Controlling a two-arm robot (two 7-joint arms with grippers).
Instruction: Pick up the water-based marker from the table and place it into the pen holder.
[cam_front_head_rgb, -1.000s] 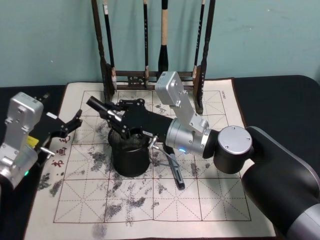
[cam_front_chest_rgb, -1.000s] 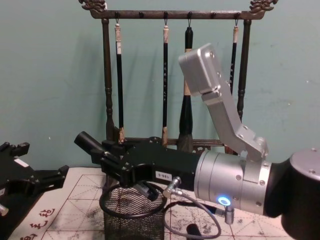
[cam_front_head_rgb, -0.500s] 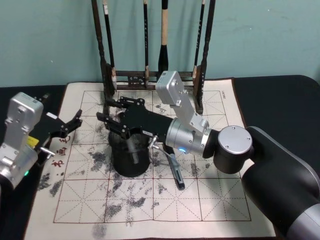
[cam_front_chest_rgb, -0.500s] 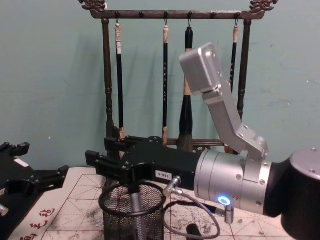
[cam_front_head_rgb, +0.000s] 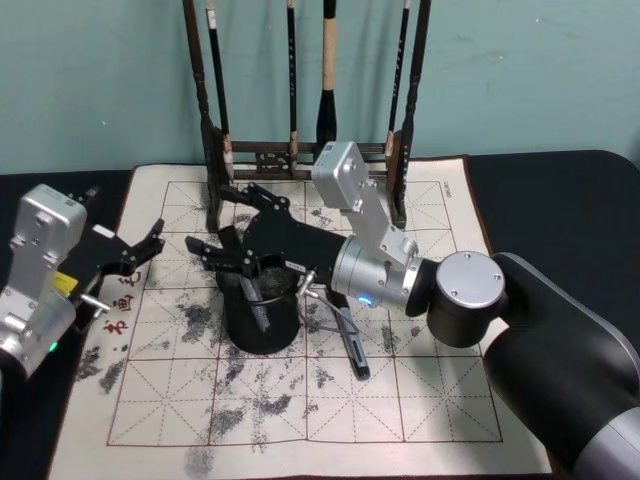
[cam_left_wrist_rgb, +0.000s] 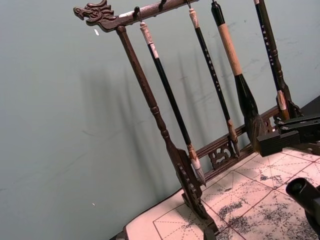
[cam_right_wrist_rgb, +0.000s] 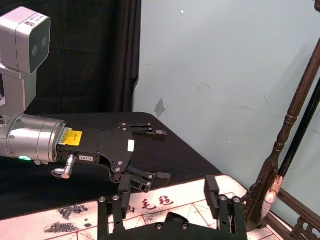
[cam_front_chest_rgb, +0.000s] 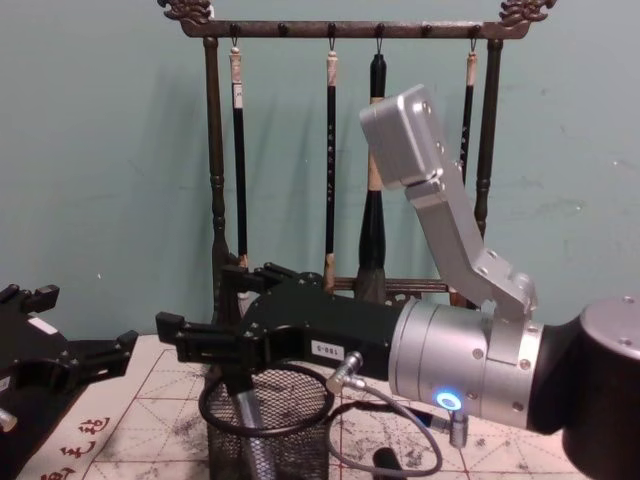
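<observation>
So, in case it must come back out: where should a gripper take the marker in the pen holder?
Its upper end, from straight above. The marker leans inside the pen holder, whose mesh wall blocks side approaches; only its top is free. The open right gripper hovers just above.

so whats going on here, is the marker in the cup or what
The marker stands leaning inside the black mesh pen holder on the table. The right gripper hangs just above the holder's rim with its fingers spread open, gripping nothing. The left gripper sits open near the table's left edge, idle. The placing looks done.
</observation>
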